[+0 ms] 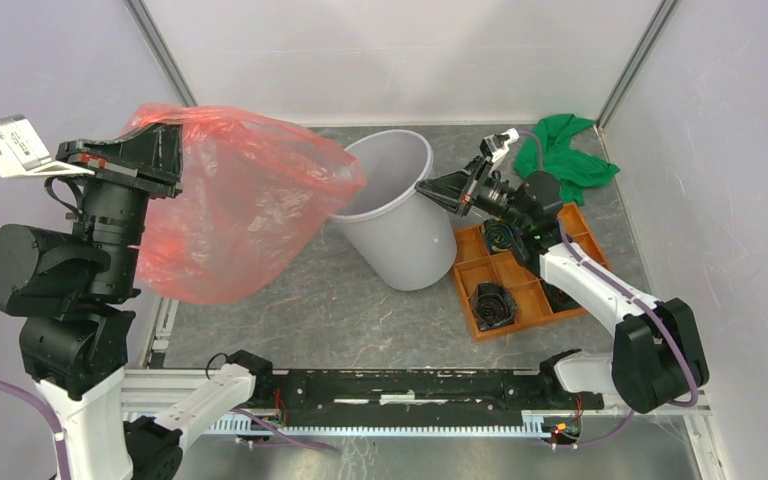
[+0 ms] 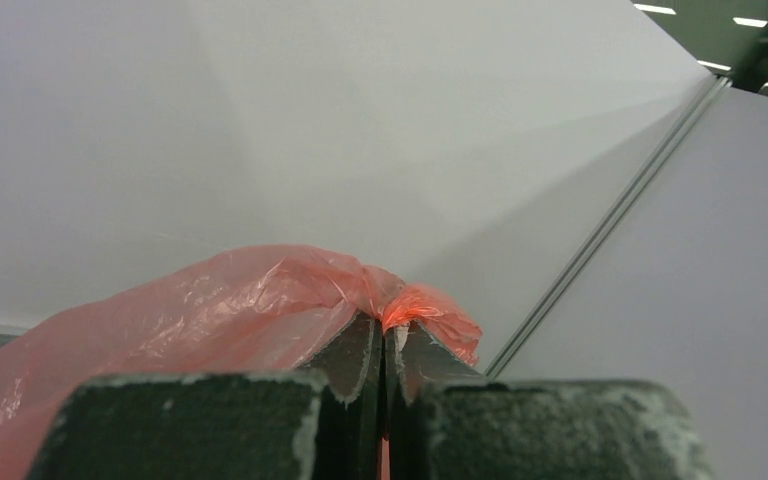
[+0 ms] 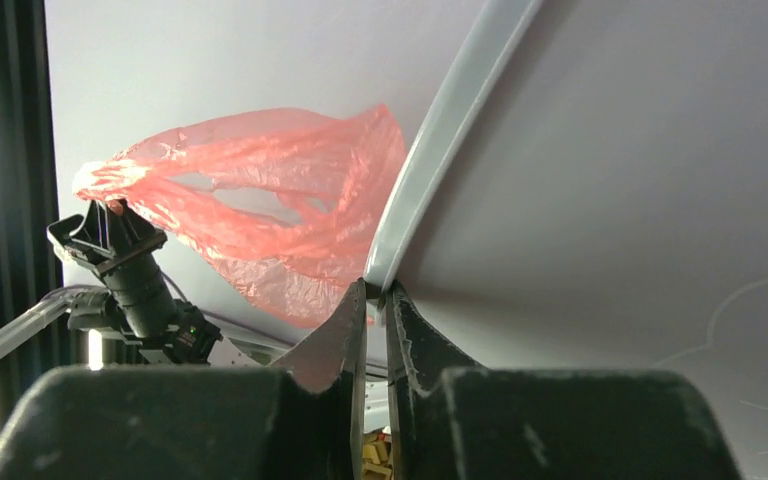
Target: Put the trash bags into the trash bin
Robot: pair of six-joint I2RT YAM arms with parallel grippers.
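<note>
Left fingers pinch a corner of the bag, holding it high so it drapes below them toward the bin, while the right fingers clamp the bin's rim, seemingly steadying its mouth for the bag.

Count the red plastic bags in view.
1. The trash bag hangs from the left gripper at the left, its other end reaching the trash bin rim; no other shows.
</note>
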